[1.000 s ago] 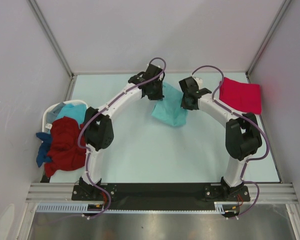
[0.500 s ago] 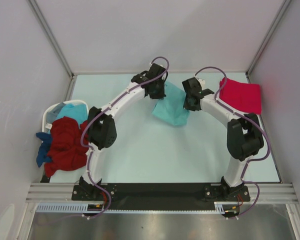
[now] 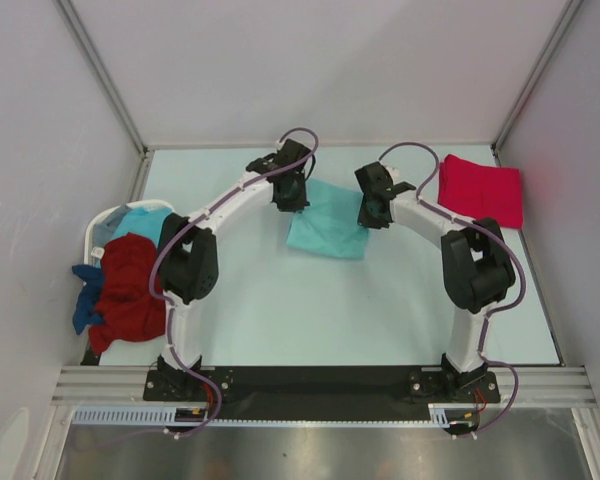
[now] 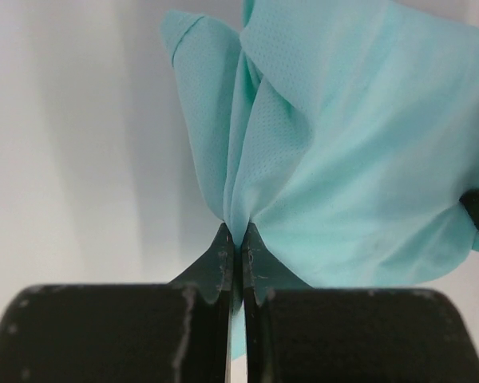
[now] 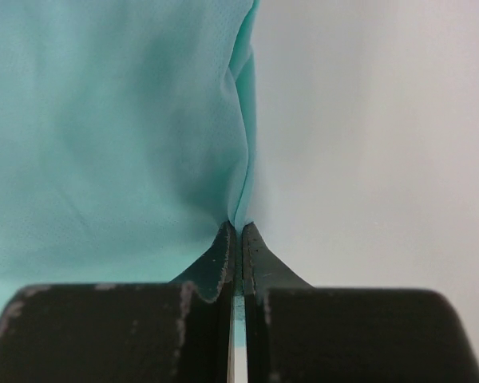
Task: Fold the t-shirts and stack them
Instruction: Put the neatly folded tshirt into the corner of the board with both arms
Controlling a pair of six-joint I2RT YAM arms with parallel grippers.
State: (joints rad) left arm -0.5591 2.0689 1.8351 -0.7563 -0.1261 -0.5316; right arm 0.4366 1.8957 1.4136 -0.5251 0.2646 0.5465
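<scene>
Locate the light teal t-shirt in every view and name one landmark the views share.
Top external: light teal cloth t-shirt spread just above centre, between left claw and right claw.
Left wrist: shirt fills the upper right, pinched at the claw tips.
Right wrist: shirt fills the left half, edge pinched.
Shared landmark: the shut claws' pinch points.

The light teal t-shirt [image 3: 328,222] is spread at far centre, pinched at both far corners. The pinkish-red t-shirt [image 3: 482,190] lies folded far right. A dark red t-shirt [image 3: 128,295], a blue t-shirt [image 3: 82,312] and a light blue t-shirt [image 3: 140,222] sit crumpled at left.
</scene>
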